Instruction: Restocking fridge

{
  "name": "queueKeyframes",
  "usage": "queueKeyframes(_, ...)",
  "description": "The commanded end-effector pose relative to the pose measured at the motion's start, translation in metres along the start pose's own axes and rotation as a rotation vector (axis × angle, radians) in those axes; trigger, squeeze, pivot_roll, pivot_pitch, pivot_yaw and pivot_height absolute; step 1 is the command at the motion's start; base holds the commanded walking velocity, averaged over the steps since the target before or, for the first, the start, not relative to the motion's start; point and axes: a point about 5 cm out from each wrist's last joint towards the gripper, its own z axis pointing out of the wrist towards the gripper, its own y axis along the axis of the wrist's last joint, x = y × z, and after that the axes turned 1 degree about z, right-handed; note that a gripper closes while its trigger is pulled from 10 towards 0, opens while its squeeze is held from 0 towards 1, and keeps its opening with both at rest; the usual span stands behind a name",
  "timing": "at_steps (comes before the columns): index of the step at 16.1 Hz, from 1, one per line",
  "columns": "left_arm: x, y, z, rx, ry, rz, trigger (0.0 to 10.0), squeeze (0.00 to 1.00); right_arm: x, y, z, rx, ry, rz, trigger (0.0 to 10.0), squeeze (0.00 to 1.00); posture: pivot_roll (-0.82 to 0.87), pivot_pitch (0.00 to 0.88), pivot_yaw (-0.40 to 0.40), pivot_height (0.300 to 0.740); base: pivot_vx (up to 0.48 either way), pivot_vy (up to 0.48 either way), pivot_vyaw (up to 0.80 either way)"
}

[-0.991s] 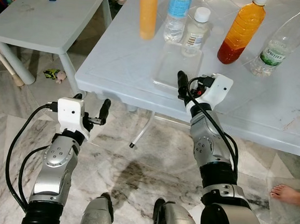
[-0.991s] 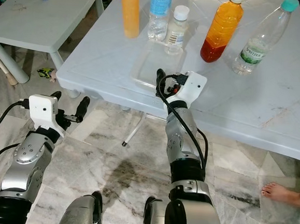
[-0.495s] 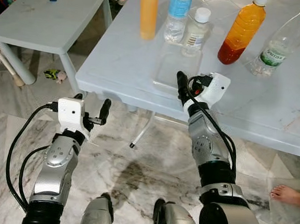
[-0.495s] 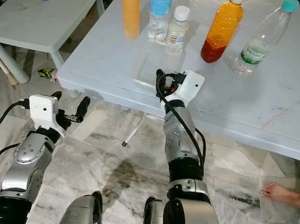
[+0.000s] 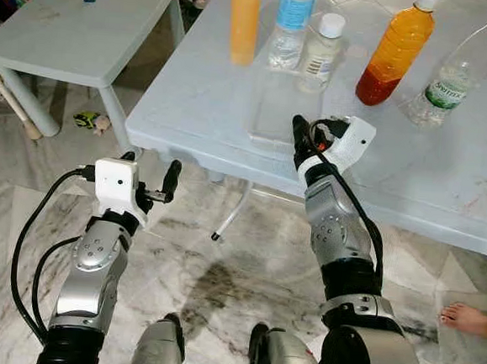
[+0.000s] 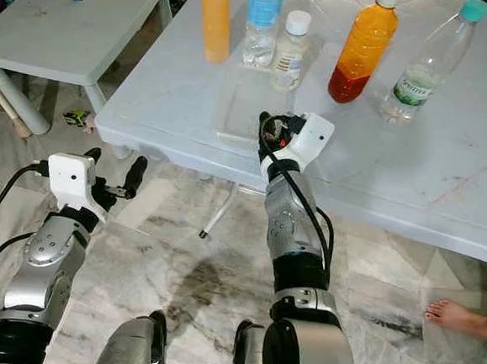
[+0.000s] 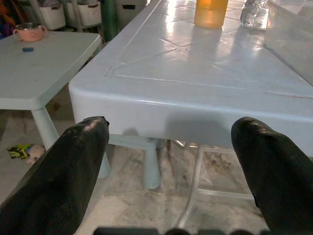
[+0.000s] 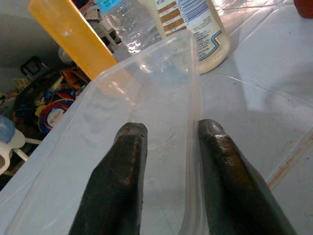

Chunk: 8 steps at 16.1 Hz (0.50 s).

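A clear plastic container (image 5: 276, 109) lies flat on the white table (image 5: 191, 94), its far end close to the bottles. My right gripper (image 8: 168, 132) is at its near right corner, open. One finger is over the container's inside and the other outside, so the thin side wall (image 8: 194, 98) runs between them. Behind it stand a tall orange bottle (image 5: 244, 18), a water bottle with a blue label (image 5: 291, 21) and a small white-capped bottle (image 5: 319, 53). My left gripper (image 5: 150, 168) is open and holds nothing, low in front of the table's near edge (image 7: 195, 117).
An amber bottle (image 5: 394, 50) and a clear green-capped bottle (image 5: 463, 69) stand at the table's back right. A lower white table (image 5: 78, 34) with a pink cup is to the left. A person's bare foot (image 5: 469, 318) rests on the marble floor at the right.
My right gripper has edged slightly forward along the container's side wall. The left arm has stayed where it was.
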Motion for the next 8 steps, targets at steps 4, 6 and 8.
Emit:
queueKeyframes(4, -0.001, 0.000, 0.002, 0.006, -0.004, 0.015, 10.0, 0.00, -0.007, -0.002, -0.002, 0.028, -0.057, 0.030, 0.0, 0.00, 0.05, 0.191, 0.017, 0.740, 0.000, 0.000, 0.00)
queueKeyframes(6, 0.001, 0.001, 0.001, 0.024, 0.011, 0.033, 10.0, 0.00, -0.003, 0.005, -0.003, 0.011, -0.042, 0.033, 0.0, 0.00, 0.06, 0.209, 0.009, 0.740, 0.000, 0.000, 0.00)
queueKeyframes(8, 0.004, -0.006, -0.003, 0.046, 0.054, 0.025, 10.0, 0.00, -0.004, 0.005, -0.008, 0.013, -0.042, 0.037, 0.0, 0.00, 0.05, 0.203, -0.002, 0.740, 0.000, 0.000, 0.00)
